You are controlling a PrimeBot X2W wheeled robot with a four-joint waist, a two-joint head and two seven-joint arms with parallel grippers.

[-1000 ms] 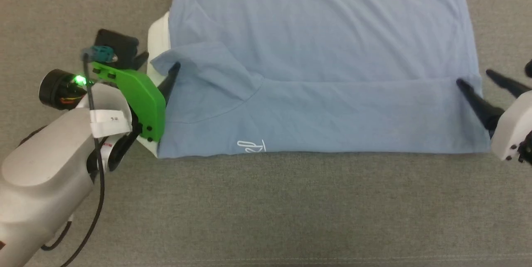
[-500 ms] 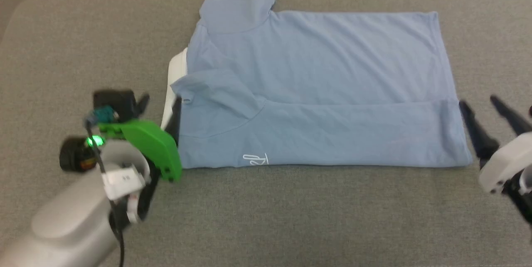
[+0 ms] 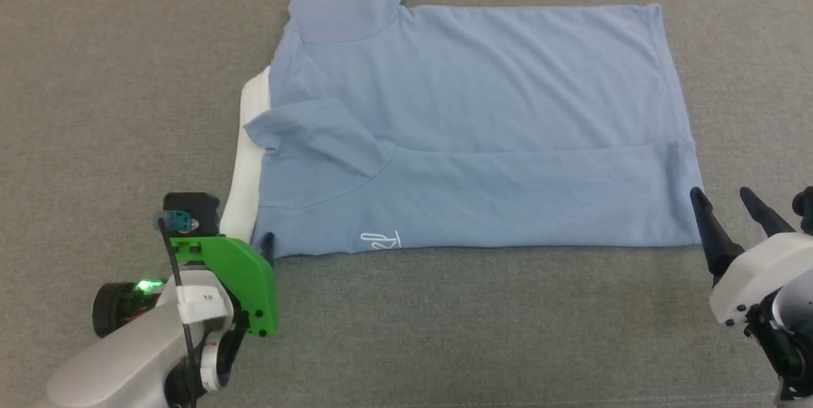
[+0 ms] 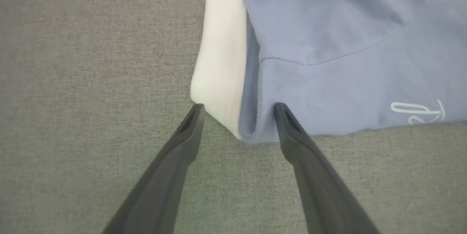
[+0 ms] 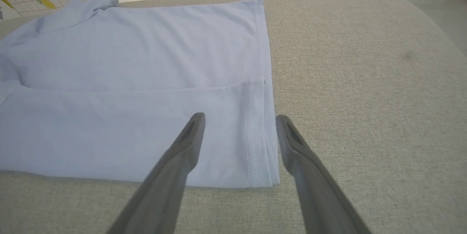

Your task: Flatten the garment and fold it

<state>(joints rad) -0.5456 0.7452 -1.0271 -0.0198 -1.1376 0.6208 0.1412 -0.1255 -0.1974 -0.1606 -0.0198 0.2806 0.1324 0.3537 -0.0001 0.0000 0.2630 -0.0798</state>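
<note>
Left gripper and right gripper have drawn back from the fold line to the near edge of the garment, which lies half-folded on the grey counter. Left wrist view: fingers spread, empty, straddling the near-left corner of the blue shirt. Right wrist view: fingers spread, empty, straddling the stitched hem.

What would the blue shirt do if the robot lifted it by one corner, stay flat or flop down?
Probably flop: the garment lies in soft wrinkles, with its near strip folded over itself. It looks thin, so it is likely light. On the grey fabric surface, a push would likely bunch it.
</note>
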